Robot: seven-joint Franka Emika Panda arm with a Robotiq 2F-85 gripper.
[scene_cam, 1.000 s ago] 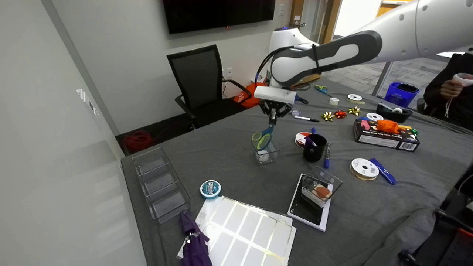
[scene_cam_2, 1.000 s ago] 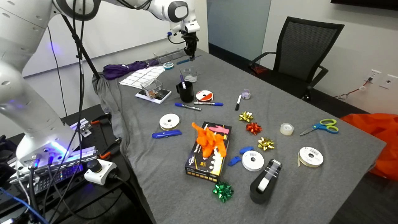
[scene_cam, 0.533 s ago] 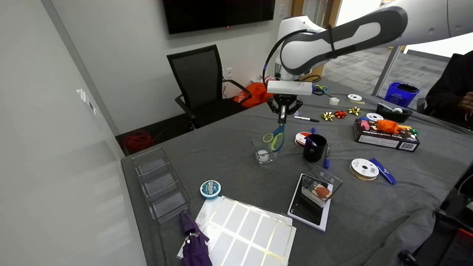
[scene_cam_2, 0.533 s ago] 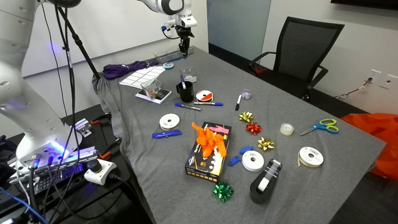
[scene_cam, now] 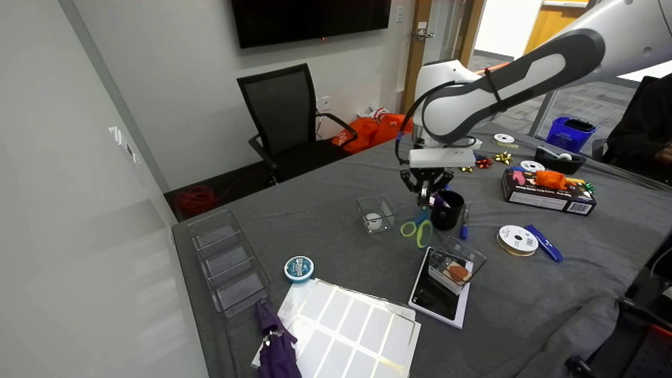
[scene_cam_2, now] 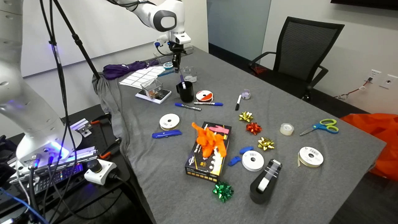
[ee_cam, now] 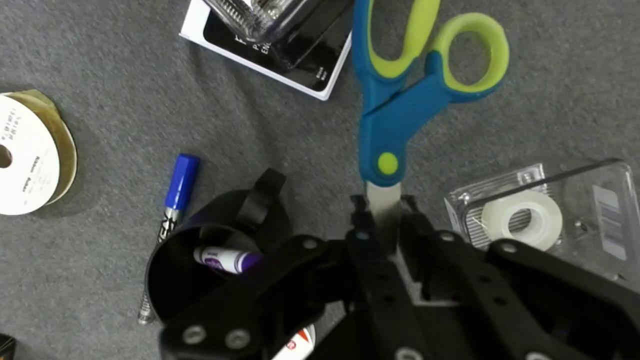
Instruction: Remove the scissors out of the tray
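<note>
My gripper (scene_cam: 423, 199) is shut on the blades of the scissors (scene_cam: 424, 216), which have blue and yellow-green handles. In the wrist view the scissors (ee_cam: 387, 127) point their handles away from the fingertips (ee_cam: 385, 210); the blade tips are hidden between the fingers. In an exterior view the scissors (scene_cam_2: 166, 73) stick out sideways below the gripper (scene_cam_2: 176, 69). The clear tray (scene_cam: 386, 206) stands beside the scissors, apart from them, with a white tape roll (scene_cam: 374, 221) inside. The tray also shows in the wrist view (ee_cam: 612, 215). Whether the handles touch the table cannot be told.
The black mug (scene_cam: 446, 218) with a purple marker stands close beside the gripper. A white box with a clear container (scene_cam: 440, 299) lies in front of the handles. A ribbon spool (scene_cam_2: 204, 95) and markers lie near the mug. Similar scissors (scene_cam_2: 323, 126) lie far off.
My gripper has carried the scissors from over the tray, past its side, towards the black mug, and has come down lower. The tray and its tape roll have not moved.
</note>
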